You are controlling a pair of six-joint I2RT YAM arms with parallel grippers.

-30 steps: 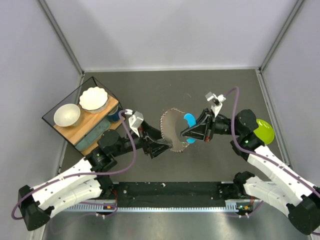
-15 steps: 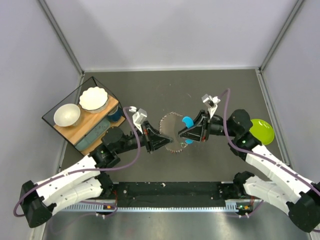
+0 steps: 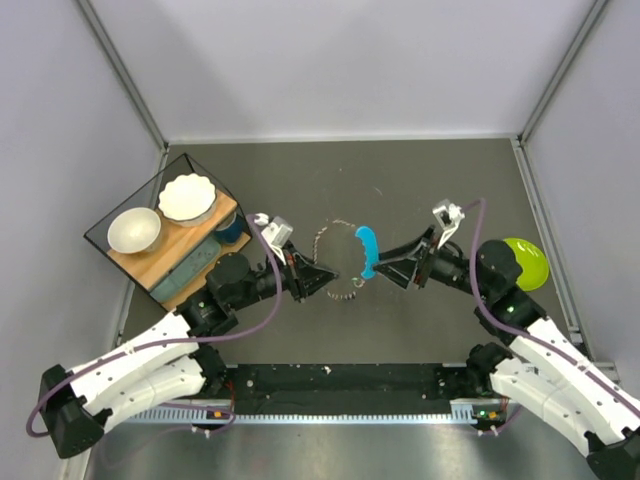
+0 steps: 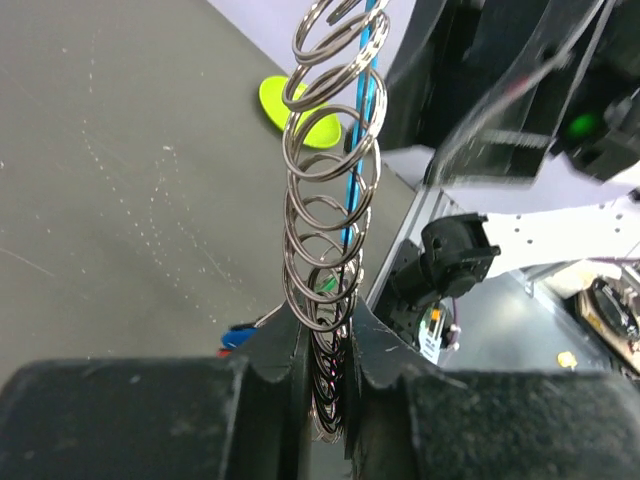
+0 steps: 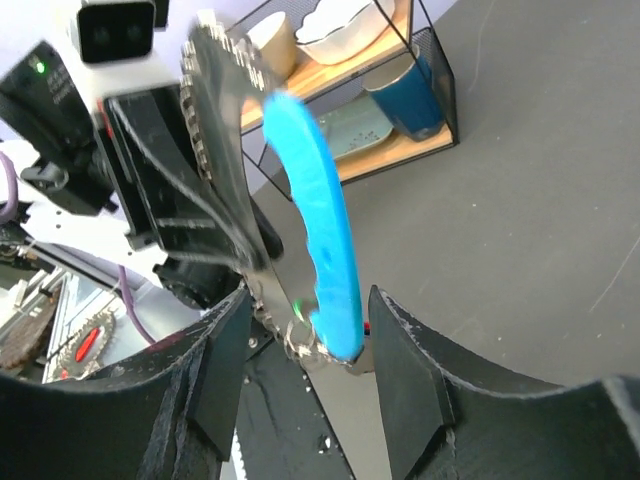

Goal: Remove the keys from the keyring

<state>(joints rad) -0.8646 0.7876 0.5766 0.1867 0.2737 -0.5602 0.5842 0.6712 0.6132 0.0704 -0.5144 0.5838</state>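
Observation:
My left gripper (image 3: 325,280) (image 4: 328,322) is shut on the keyring (image 4: 330,200), a row of silver split rings along the rim of a thin silver disc (image 3: 345,288). The disc shows as a circle in the top view. A curved blue tag (image 3: 367,250) (image 5: 315,230) hangs from it. My right gripper (image 3: 390,270) (image 5: 308,302) stands open around the tag's lower end, with a gap on both sides. Of the keys, only small blue and red heads (image 4: 237,338) and a green speck (image 4: 322,290) peek out by my left fingers.
A wire shelf (image 3: 165,262) at the left holds two bowls (image 3: 186,197), a blue cup and a tray. A lime-green plate (image 3: 527,262) lies at the right, beside my right arm. Dark table (image 3: 420,190) lies beyond the grippers.
My right gripper has opened, let go of the blue tag and drawn back to the right. My left gripper has shut on the rings, and the disc's face no longer stands out from the table.

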